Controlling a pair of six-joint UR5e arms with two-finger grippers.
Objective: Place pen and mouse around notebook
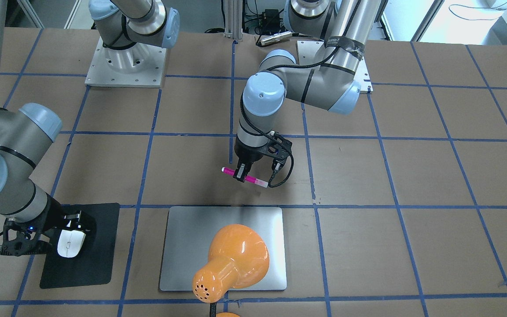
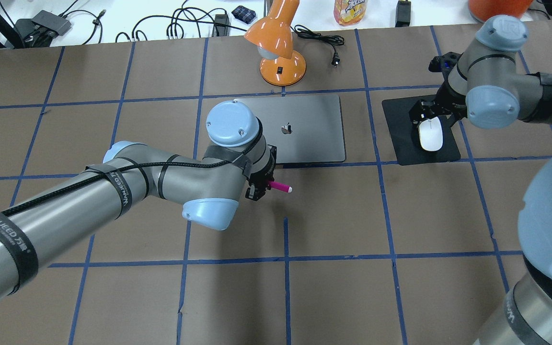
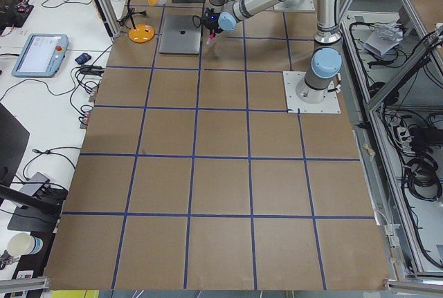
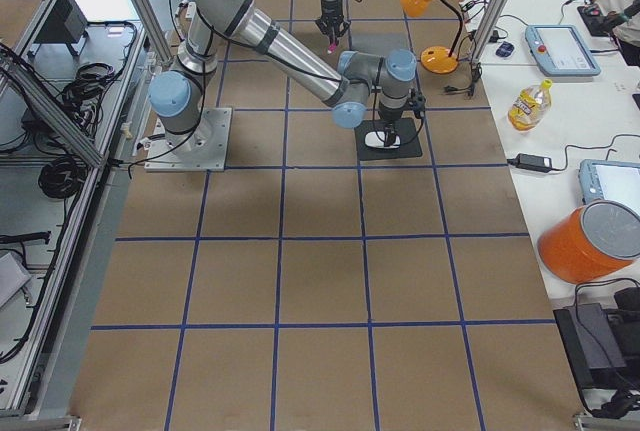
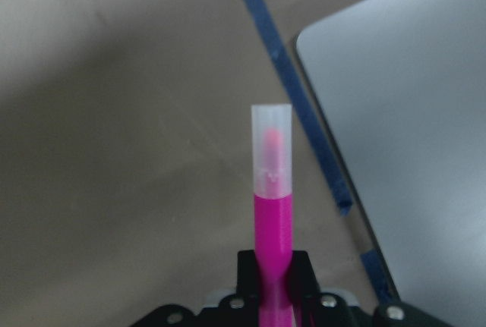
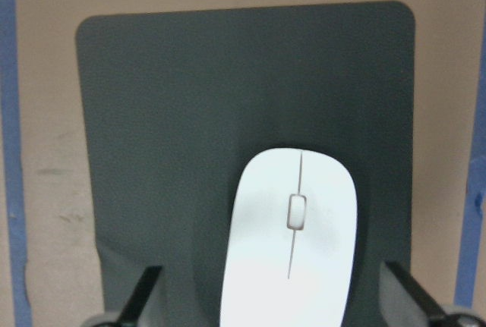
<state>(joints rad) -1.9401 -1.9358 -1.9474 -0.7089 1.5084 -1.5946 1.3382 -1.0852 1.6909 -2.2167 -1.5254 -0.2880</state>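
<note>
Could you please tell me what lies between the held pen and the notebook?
Only bare table and one blue tape line separate the pen in the left tool from the notebook; the left wrist view shows this.

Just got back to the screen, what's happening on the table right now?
The left gripper is shut on the pink pen, holding it level just off the notebook's robot-side edge, not over it. The right gripper is down at the white mouse, which lies on the black mat beside the notebook. Its fingers stand open on either side of the mouse, with gaps showing. So the pen is in hand and the mouse is ungripped.
</note>
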